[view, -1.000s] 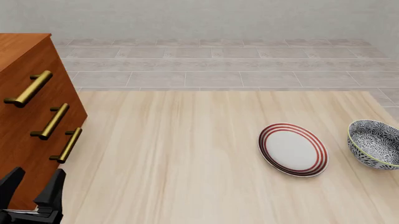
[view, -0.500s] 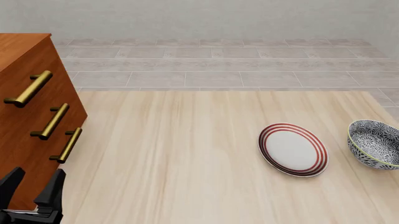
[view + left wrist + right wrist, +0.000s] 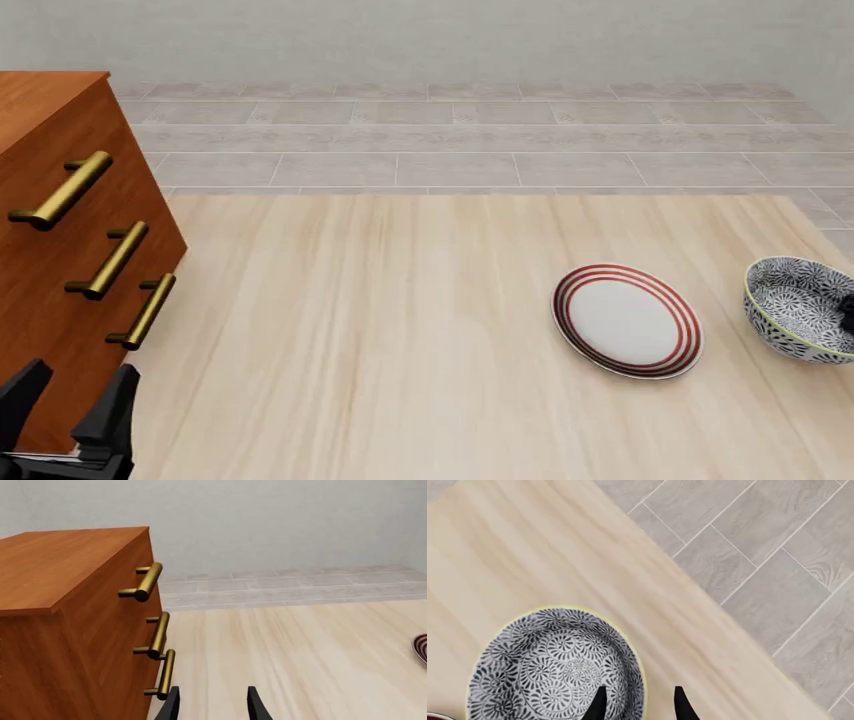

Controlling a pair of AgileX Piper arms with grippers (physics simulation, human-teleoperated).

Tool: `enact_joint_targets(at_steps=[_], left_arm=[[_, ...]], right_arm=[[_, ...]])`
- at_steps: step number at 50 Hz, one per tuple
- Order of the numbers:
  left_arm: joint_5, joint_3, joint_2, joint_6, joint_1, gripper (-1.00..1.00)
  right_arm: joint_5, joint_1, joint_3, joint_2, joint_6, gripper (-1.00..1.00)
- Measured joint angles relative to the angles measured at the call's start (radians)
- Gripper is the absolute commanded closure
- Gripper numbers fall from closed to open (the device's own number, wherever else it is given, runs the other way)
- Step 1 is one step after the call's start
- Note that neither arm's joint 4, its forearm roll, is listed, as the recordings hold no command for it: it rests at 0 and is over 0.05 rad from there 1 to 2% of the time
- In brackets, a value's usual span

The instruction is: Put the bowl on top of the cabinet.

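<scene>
blue-and-white floral bowl [image 3: 801, 322], pale-rimmed and deep, sits at the far right edge of the surface [image 3: 400, 330], beside the red-ringed plate [image 3: 627, 320]. right pincer [image 3: 637, 702] hovers open over its rim; the reach-to-grasp step, i'd say. next: close on the rim. left pincer [image 3: 67, 405] idles open by the cabinet [image 3: 54, 250].

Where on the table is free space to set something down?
Bare wood spans from the cabinet to the plate, and beyond both. Crowded only at right, where the plate and the bowl sit close, the right gripper over the bowl.
</scene>
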Motion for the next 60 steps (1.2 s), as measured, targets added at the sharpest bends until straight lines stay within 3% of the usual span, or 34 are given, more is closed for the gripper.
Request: enact_joint_targets(at_steps=[24, 25, 60], left_arm=[[-0.021, 0.0, 0.024, 0.002, -0.001, -1.0], [-0.022, 0.0, 0.025, 0.002, -0.001, -1.0], [-0.041, 0.0, 0.045, 0.001, -0.007, -1.0]], right_arm=[[-0.033, 0.015, 0.018, 0.048, 0.005, -1.0], [-0.034, 0.017, 0.018, 0.049, 0.006, 1.0], [0.028, 0.063, -0.019, -0.026, 0.021, 1.0]])
